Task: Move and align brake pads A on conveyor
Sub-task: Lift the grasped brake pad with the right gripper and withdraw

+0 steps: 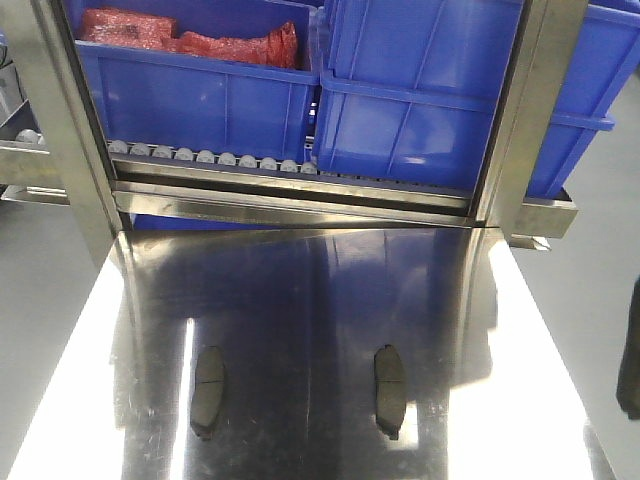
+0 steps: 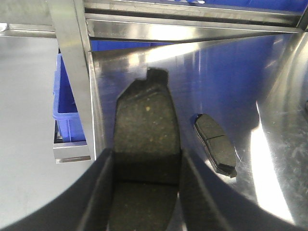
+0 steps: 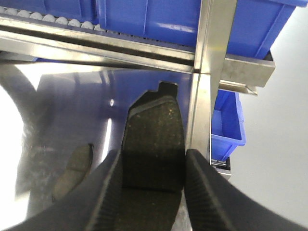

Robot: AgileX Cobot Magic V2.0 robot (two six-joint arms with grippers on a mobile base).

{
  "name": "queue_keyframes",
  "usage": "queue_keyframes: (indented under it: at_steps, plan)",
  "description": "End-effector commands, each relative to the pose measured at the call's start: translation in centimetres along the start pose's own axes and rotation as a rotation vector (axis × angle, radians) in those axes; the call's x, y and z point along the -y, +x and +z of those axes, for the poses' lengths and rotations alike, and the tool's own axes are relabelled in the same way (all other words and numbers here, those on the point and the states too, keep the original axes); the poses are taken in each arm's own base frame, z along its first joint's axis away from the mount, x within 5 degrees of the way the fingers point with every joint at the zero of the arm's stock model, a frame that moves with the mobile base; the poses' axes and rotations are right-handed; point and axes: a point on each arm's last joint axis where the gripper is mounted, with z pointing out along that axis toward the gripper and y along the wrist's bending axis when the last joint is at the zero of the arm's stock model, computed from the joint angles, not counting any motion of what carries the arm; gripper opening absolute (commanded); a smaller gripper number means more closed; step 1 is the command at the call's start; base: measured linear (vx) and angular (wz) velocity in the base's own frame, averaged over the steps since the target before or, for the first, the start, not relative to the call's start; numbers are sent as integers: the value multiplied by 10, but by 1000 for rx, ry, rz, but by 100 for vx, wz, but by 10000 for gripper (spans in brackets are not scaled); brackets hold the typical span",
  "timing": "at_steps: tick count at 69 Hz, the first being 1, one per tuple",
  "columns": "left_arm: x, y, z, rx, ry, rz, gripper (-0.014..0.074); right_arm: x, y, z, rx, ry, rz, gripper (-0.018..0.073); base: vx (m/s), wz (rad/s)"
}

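On the steel table (image 1: 300,300), toward its near edge, two pads lie flat and well apart: the left pad (image 1: 208,392) and the right pad (image 1: 389,392). Both run lengthwise toward the far edge, roughly parallel, and each shows a thin groove across its middle.

Past the far edge, a steel frame (image 1: 290,200) carries a row of grey rollers (image 1: 205,157) with blue bins (image 1: 200,90) standing on them. The left bin holds red bags (image 1: 190,40).

The left end effector (image 2: 145,154) is clamped on a third pad (image 2: 147,115). Its dark fingers (image 2: 98,192) press the two long sides, and the pad's notched tip points at the far edge, close to the frame's left post (image 2: 72,72). The left pad lies on the table to the right of it, apart from it.

The right end effector (image 3: 154,156) is likewise clamped on a fourth pad (image 3: 154,130), notched tip forward, just beside the right post (image 3: 204,96). The right pad lies to its left, near the shadowed part of the table.

Both held pads are lifted clear of the table
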Motion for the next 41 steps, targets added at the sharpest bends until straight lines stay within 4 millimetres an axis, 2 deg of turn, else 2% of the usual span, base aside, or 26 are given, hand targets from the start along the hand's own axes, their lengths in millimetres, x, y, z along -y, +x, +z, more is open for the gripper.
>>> queue_keyframes:
  at_steps: [1, 21, 41]
  plan:
    - [2, -17, -5, 116, 16, 1, -6, 0, 0, -10, 135, -5, -13, -7, 0, 0]
    - [2, -17, -5, 116, 16, 1, -6, 3, 41, -23, 193, -6, -10, -7, 0, 0]
    - [2, -17, -5, 116, 16, 1, -6, 3, 48, -26, 209, -7, -8, -7, 0, 0]
